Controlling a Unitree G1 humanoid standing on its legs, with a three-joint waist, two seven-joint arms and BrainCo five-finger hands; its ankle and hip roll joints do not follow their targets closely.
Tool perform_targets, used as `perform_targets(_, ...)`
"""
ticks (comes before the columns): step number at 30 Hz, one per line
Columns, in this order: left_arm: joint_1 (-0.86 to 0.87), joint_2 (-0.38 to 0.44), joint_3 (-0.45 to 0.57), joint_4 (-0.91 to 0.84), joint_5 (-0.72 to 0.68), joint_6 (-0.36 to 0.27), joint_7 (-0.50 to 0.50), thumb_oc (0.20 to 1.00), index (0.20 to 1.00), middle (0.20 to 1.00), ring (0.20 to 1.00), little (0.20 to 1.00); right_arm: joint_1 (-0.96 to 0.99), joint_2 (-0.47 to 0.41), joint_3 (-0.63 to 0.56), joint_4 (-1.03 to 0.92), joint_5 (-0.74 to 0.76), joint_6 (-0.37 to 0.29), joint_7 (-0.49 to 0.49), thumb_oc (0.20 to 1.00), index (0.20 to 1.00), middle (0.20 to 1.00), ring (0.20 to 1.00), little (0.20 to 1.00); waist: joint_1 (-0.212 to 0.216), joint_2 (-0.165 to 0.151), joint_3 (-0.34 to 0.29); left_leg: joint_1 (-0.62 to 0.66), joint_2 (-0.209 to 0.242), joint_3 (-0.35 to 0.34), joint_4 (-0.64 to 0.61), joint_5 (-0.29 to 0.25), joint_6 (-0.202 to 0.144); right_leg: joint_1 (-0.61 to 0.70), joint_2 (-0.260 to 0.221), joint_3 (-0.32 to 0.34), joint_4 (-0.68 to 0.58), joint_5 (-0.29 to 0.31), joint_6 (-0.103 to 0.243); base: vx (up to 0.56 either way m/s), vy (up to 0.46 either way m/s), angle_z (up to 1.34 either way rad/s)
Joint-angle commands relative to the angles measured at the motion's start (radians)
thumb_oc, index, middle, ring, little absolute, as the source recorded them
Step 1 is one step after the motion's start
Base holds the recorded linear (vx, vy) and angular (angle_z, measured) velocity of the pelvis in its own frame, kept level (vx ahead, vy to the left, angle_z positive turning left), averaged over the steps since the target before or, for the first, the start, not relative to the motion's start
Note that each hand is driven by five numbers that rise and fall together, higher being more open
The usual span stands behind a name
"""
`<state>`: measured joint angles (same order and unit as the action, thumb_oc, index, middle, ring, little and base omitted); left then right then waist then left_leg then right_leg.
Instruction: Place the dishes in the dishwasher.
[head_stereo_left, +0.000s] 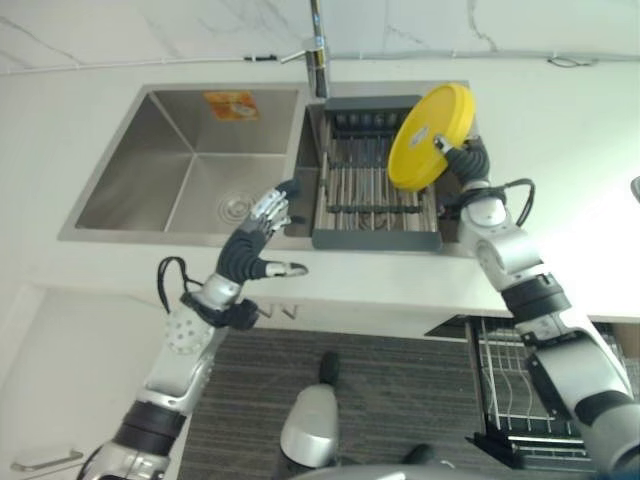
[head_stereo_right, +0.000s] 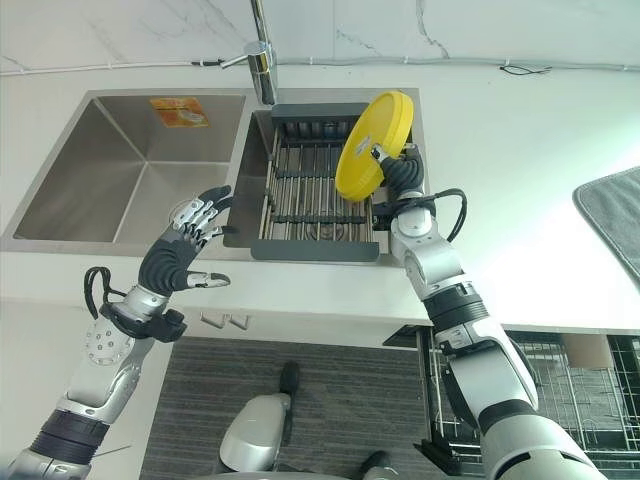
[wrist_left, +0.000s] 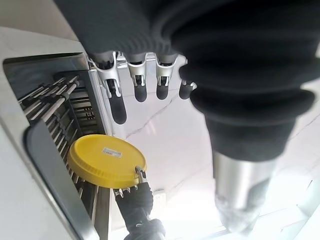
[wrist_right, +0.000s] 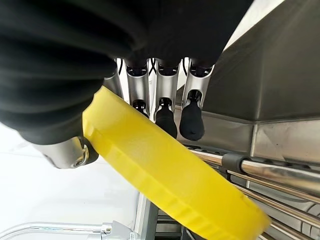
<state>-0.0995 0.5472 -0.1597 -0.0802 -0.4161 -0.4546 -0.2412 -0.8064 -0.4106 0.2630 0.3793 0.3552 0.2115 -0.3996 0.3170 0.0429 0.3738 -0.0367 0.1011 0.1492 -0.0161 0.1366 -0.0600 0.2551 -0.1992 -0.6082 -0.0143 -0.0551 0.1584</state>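
We see our right hand (head_stereo_right: 393, 163) pinching a yellow plate (head_stereo_right: 373, 145) by its lower rim, holding it tilted on edge above the right side of the dark dish rack (head_stereo_right: 312, 200). The rack sits in the right part of the steel sink (head_stereo_right: 120, 170), just below the faucet (head_stereo_right: 259, 55). Our left hand (head_stereo_right: 185, 245) hovers with fingers spread over the sink's front edge, left of the rack. A grey mat (head_stereo_right: 612, 215) lies on the white bench (head_stereo_right: 520, 180), well right of the rack.
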Motion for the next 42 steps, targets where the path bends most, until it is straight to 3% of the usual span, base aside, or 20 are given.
perform_targets(1, -0.015, 0.002, -0.025, -0.058, -0.043, -0.035, -0.005, 1.0, 1.0, 1.0, 1.0, 1.0, -0.019, -0.042, -0.012, -0.034, 0.005, -0.073, -0.044, 0.2, 0.2, 0.2, 0.2, 0.2, 0.012, -0.006, -0.062, -0.018, 0.041, 0.005, -0.06, -0.012, -0.041, -0.054, -0.052, -0.01, 0.167, -0.069, -0.026, 0.0, 0.0, 0.0)
perform_targets(4, -0.013, 0.001, -0.031, -0.056, -0.041, -0.038, 0.001, 1.0, 1.0, 1.0, 1.0, 1.0, -0.01, -0.037, -0.026, -0.06, 0.016, -0.121, -0.056, 0.2, 0.2, 0.2, 0.2, 0.2, 0.007, -0.006, -0.069, -0.013, 0.041, 0.009, -0.06, -0.015, -0.039, -0.05, -0.052, -0.005, 0.16, -0.065, -0.024, 0.0, 0.0, 0.0)
perform_targets(5, -0.013, -0.003, -0.034, -0.057, -0.039, -0.037, 0.004, 1.0, 1.0, 1.0, 1.0, 1.0, 0.003, -0.018, -0.039, -0.1, 0.025, -0.169, -0.067, 0.2, 0.2, 0.2, 0.2, 0.2, 0.001, -0.002, -0.077, -0.006, 0.04, 0.014, -0.06, -0.018, -0.038, -0.046, -0.054, -0.001, 0.155, -0.064, -0.022, 0.0, 0.0, 0.0)
perform_targets(9, -0.004, -0.01, -0.037, -0.056, -0.034, -0.035, 0.009, 1.0, 1.0, 1.0, 1.0, 1.0, 0.033, 0.001, -0.059, -0.156, -0.012, -0.203, -0.084, 0.2, 0.2, 0.2, 0.2, 0.2, -0.012, 0.004, -0.096, 0.007, 0.042, 0.023, -0.06, -0.024, -0.036, -0.036, -0.055, 0.005, 0.147, -0.063, -0.021, 0.01, 0.001, -0.08)
perform_targets(15, 0.021, -0.008, -0.033, -0.066, -0.027, -0.032, 0.019, 1.0, 1.0, 1.0, 1.0, 1.0, 0.07, -0.008, -0.072, -0.267, -0.073, -0.226, -0.089, 0.2, 0.2, 0.2, 0.2, 0.2, -0.036, 0.005, -0.12, 0.027, 0.049, 0.045, -0.062, -0.033, -0.038, -0.025, -0.056, 0.016, 0.13, -0.06, -0.017, 0.01, -0.006, -0.11)
perform_targets(26, 0.047, -0.005, -0.025, -0.078, -0.018, -0.026, 0.027, 1.0, 1.0, 1.0, 1.0, 1.0, 0.107, -0.02, -0.087, -0.377, -0.037, -0.239, -0.085, 0.2, 0.2, 0.2, 0.2, 0.2, -0.063, -0.001, -0.145, 0.054, 0.058, 0.071, -0.063, -0.047, -0.04, -0.01, -0.056, 0.027, 0.113, -0.06, -0.015, 0.0, -0.006, -0.05)
perform_targets(34, 0.054, -0.01, -0.023, -0.086, 0.006, -0.015, 0.048, 1.0, 1.0, 1.0, 1.0, 1.0, 0.158, 0.034, -0.111, -0.449, 0.169, -0.371, -0.081, 0.2, 0.2, 0.2, 0.2, 0.2, -0.082, -0.001, -0.157, 0.066, 0.06, 0.082, -0.065, -0.053, -0.038, -0.005, -0.055, 0.038, 0.104, -0.057, -0.016, 0.0, -0.007, -0.06)
perform_targets(38, 0.069, -0.018, -0.011, -0.088, 0.0, -0.014, 0.041, 1.0, 1.0, 1.0, 1.0, 1.0, 0.216, 0.08, -0.124, -0.505, 0.346, -0.463, 0.007, 0.2, 0.2, 0.2, 0.2, 0.2, -0.091, 0.0, -0.167, 0.075, 0.056, 0.085, -0.066, -0.06, -0.034, -0.005, -0.051, 0.047, 0.099, -0.057, -0.015, 0.0, -0.009, -0.02)
perform_targets(42, 0.083, -0.032, 0.001, -0.083, 0.002, -0.015, 0.024, 1.0, 1.0, 1.0, 1.0, 1.0, 0.308, 0.114, -0.141, -0.578, 0.482, -0.512, 0.091, 0.2, 0.2, 0.2, 0.2, 0.2, -0.114, -0.006, -0.176, 0.09, 0.058, 0.093, -0.068, -0.068, -0.03, -0.011, -0.046, 0.068, 0.094, -0.055, -0.012, -0.01, -0.066, -0.03)
